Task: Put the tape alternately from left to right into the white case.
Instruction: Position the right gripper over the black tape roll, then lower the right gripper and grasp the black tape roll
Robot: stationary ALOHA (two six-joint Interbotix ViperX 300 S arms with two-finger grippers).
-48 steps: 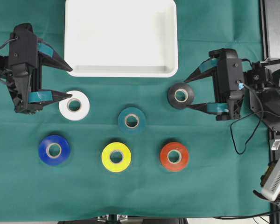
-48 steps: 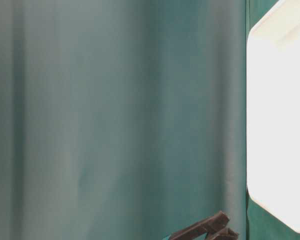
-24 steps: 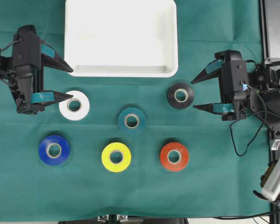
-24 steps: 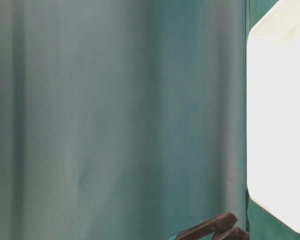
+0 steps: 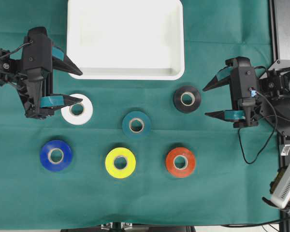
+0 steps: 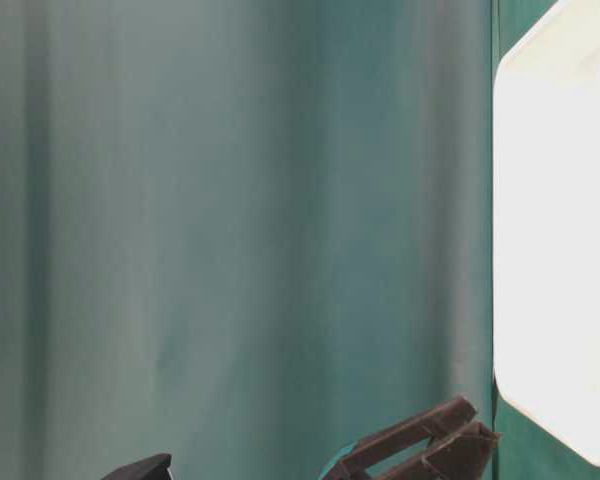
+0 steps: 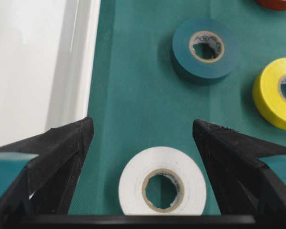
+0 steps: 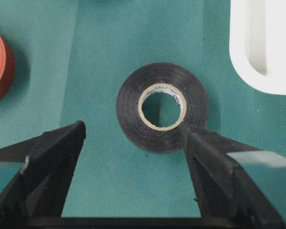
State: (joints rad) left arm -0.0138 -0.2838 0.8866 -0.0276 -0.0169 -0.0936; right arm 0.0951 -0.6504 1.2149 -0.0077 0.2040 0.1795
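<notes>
On the green cloth below the white case lie six tape rolls flat: white roll, black roll, teal roll, blue roll, yellow roll, red-orange roll, none inside the case. Only the wrist views show the left gripper spread wide with the white roll between its fingers, and the right gripper even wider just short of the black roll. Table-level, cloth fills most of the view, with the white case at the right and dark finger tips at the bottom edge.
</notes>
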